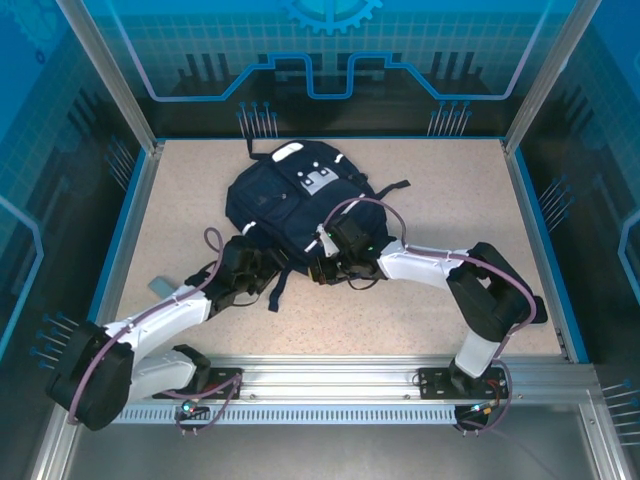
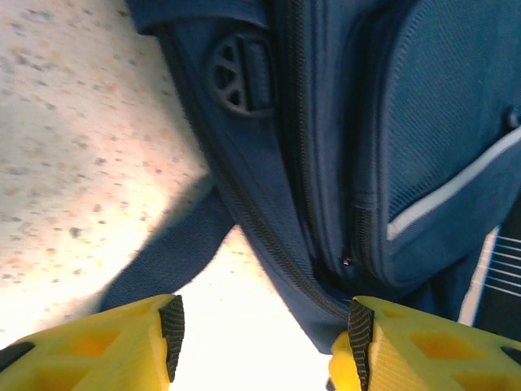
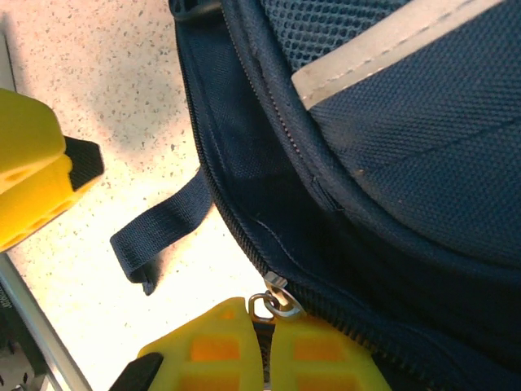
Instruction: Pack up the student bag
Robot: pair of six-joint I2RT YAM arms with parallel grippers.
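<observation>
Item: student bag (image 1: 295, 205), navy fabric, lying flat near the middle of the speckled beige table (image 1: 450, 210). Its top end points toward the far side, and its lower end faces the two arms. Markings: a white-grey patch (image 1: 318, 182) on the upper front, and a pale reflective stripe (image 3: 383, 49) across the front pocket. Fittings: a round dark plastic buckle (image 2: 236, 75) on the side seam, seen from the left wrist. A loose dark strap (image 3: 163, 232) lies flat on the table beside the bag's lower edge. Left gripper (image 2: 260, 334): at the bag's lower left corner with its yellow fingers (image 2: 167, 326) spread apart. Nothing is caught between them; bare table and the bag's bottom corner lie just past the tips. Right gripper (image 3: 266, 342): at the bag's lower right edge, fingers pressed together on the zipper pull (image 3: 275, 301). The pull's small metal ring stands out just above the closed tips, on the zip line that runs around the main compartment (whether the zip beyond that point is parted cannot be told from this angle). From above, both grippers sit close together at the near end of the bag. Both arms reach in from their bases on the aluminium rail (image 1: 330, 385) along the table's near edge.
</observation>
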